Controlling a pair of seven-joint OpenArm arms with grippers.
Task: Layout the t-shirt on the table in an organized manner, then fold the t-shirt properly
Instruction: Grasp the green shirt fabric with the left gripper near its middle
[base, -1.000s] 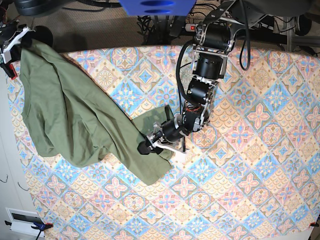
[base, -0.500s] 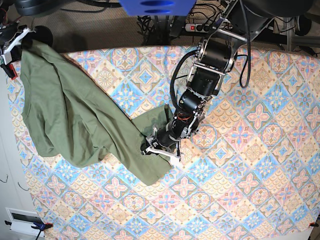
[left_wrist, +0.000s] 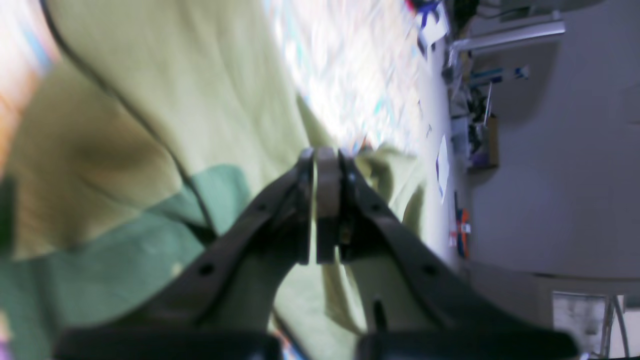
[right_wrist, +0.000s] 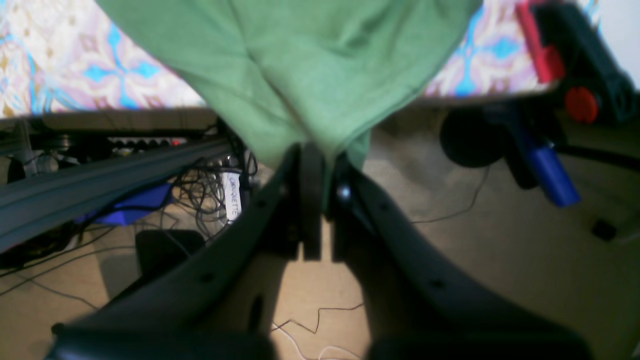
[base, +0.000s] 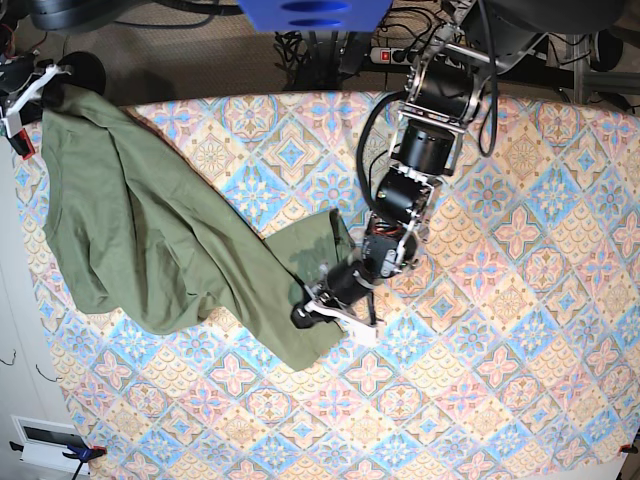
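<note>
**Right jaws pinched on the shirt, spreading only begun**

In the base view, the jaws of the right gripper (base: 22, 85), at the far left corner of the patterned cloth-covered surface (base: 520, 300), are closed on an edge of the plain olive-green, soft, wrinkled cotton t-shirt (base: 140, 230); its wrist view shows the cloth pinched between the tips, just past the surface's edge. From that corner the t-shirt runs down and rightward in a rumpled, doubled-over band toward the middle of the surface. There the left gripper (base: 318, 308) is over the shirt's lower right part, with no fabric visible between its closed tips in the wrist view.

By my reading, the layout stage is still under way: the garment is held at one end but lies bunched, with no sleeve, collar or hem clearly flattened. Spreading it flat remains, and all the folding after that. Right of the left gripper the surface lies bare of fabric.
</note>
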